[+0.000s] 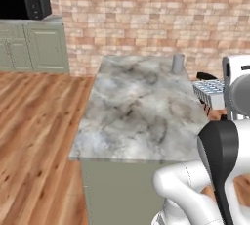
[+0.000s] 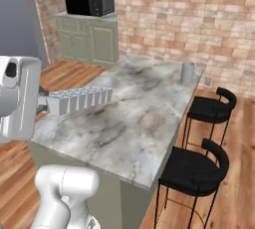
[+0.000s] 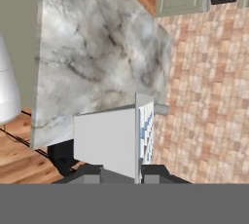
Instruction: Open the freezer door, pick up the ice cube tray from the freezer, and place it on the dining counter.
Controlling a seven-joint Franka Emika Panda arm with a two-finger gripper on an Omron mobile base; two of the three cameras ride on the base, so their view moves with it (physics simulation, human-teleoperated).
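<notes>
No brand, label or writing can be read on anything here.

Taking the dining counter [image 2: 130,118] as the landmark and going left to right in the right base view: the end effector [image 2: 44,101] hangs at the surface's near left corner, clenched on one end of the ice cube tray [image 2: 79,98]. The tray reaches out from it over the marble top, held above the surface rather than lying on it, its row of pale cells facing the camera. In the hand view the tray [image 3: 116,140] stands edge-on between the two dark fingertips [image 3: 92,172], its plain grey underside to the left and the blue-white cells to the right.

Beyond the counter's far left end, a black microwave [image 2: 89,1] sits on sage-green cabinets [image 2: 89,39] against the brick wall [image 2: 199,19]. On the surface's far right corner stands a small grey cylindrical cup [image 2: 188,72], well apart from the tray. Along the counter's right side stand two black stools [image 2: 199,166], just beside its edge.

In the left base view the tray [image 1: 209,93] is at the counter's right edge, partly hidden by the robot's own arm, with the cup [image 1: 177,63] farther back on the same side. The marble under and ahead of the tray lies bare.
</notes>
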